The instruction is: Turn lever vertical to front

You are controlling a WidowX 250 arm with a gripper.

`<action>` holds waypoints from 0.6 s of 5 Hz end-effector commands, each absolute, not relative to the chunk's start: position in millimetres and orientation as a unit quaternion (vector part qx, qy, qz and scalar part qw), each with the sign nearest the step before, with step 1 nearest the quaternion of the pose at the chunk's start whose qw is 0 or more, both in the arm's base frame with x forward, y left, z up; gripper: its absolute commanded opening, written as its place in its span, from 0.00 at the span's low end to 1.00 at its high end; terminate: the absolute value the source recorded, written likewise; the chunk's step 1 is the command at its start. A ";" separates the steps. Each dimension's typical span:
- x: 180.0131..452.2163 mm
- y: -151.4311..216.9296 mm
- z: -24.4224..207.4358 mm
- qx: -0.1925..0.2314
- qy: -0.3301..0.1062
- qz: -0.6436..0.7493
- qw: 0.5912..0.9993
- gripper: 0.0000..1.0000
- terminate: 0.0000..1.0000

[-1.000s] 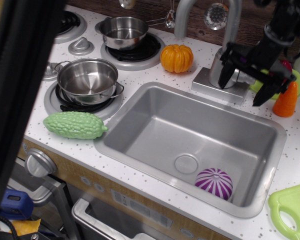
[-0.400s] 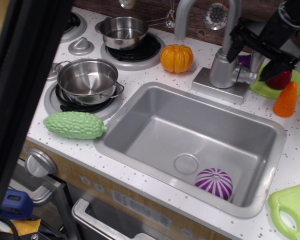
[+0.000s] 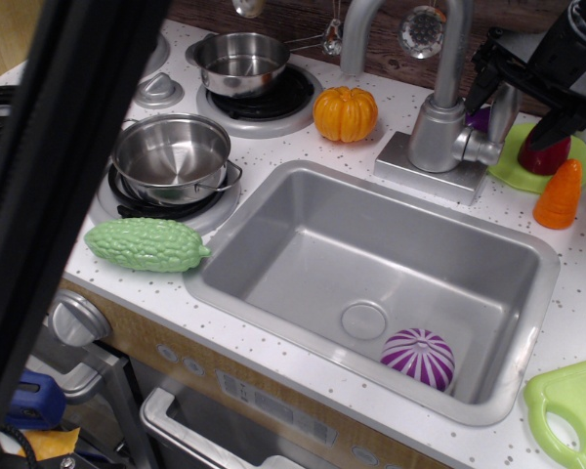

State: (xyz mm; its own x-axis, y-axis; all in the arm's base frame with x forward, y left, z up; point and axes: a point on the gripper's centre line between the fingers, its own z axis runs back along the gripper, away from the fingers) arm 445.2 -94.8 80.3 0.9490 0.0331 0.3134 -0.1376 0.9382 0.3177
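The lever (image 3: 504, 112) is a small grey paddle standing upright. A short stub joins it to the right side of the cylindrical tap body (image 3: 438, 132). My black gripper (image 3: 525, 95) is at the top right, just above and to the right of the lever. Its jaws are spread apart and hold nothing. One dark finger (image 3: 485, 70) is over the lever's top and the other (image 3: 564, 119) is to its right. I cannot tell whether a finger touches the lever. The tall curved spout (image 3: 449, 39) rises from the tap body.
The sink (image 3: 273, 210) holds a purple striped ball (image 3: 418, 358). An orange carrot (image 3: 559, 194) and a green plate (image 3: 513, 168) with a red item are right of the tap. An orange pumpkin (image 3: 346, 113), two pots (image 3: 172, 156) and a green gourd (image 3: 146, 243) are to the left. A dark bar (image 3: 59, 195) blocks the left side.
My gripper has risen from around the lever and tap base and moved up and right. The lever, covered by the gripper a second ago, now shows standing upright.
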 end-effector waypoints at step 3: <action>479.6 -78.7 107.5 0.147 -0.192 0.047 0.969 0.00 0.00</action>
State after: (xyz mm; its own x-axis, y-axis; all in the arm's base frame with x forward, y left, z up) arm 471.0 -82.9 77.7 0.9501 0.0350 0.3101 -0.1265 0.9517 0.2799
